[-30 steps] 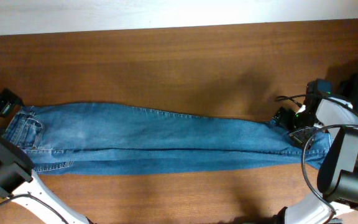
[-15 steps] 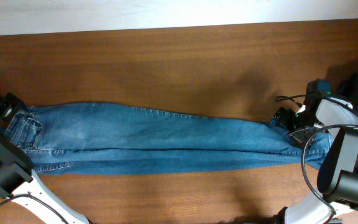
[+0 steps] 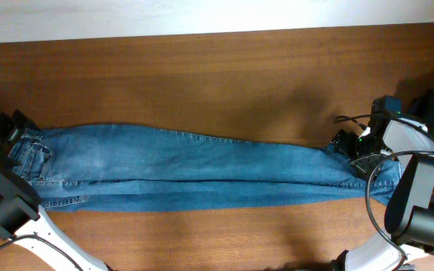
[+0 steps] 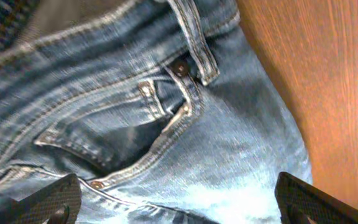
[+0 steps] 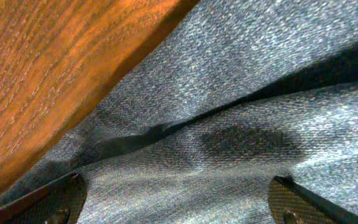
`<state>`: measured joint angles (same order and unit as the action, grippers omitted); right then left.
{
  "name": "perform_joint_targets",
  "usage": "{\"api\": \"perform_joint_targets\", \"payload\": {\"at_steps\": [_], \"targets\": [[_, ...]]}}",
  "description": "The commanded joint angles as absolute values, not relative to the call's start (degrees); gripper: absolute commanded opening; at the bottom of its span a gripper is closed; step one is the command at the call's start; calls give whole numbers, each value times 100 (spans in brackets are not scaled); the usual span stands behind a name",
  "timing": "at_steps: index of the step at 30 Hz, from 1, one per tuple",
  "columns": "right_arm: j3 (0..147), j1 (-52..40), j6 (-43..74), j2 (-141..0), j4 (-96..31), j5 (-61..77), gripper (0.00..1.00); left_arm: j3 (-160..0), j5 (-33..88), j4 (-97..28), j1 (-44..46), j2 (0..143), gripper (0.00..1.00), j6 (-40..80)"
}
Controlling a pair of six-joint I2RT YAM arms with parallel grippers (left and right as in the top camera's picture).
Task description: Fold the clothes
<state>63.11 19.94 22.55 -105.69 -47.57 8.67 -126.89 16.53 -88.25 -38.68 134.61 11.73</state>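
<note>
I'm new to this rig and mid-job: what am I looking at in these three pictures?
Two robot arms sit at a wooden table. The wide picture is from a camera fixed above; the two close-ups come from cameras on each wrist, aimed at what that arm reaches for. A pair of blue jeans lies stretched flat along the table. The left tool is over the waistband and pocket end, the right tool over the leg ends. Both stand wide open; nothing is held.

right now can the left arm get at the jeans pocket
probably yes: the left hand hangs open right over the pocket of the jeans, with nothing between them
</note>
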Motion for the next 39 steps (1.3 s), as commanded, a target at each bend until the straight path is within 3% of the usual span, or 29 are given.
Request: {"api": "perform_joint_targets", "payload": {"at_steps": [1, 14, 28, 39], "targets": [[6045, 2150, 2141, -10923, -4504, 731, 99, -12787, 1927, -8921, -3756, 13487, 99, 880], [6069, 2152, 2121, -10923, -4672, 882, 99, -12787, 2233, -8976, -2851, 13096, 99, -99], [7192, 2150, 1691, -10892, -5887, 1020, 99, -12787, 2204, -8586, -1796, 10768, 99, -357], [7614, 2141, 1533, -9432, -7089, 1096, 99, -12787, 1494, -9045, -998, 10057, 99, -357]]}}
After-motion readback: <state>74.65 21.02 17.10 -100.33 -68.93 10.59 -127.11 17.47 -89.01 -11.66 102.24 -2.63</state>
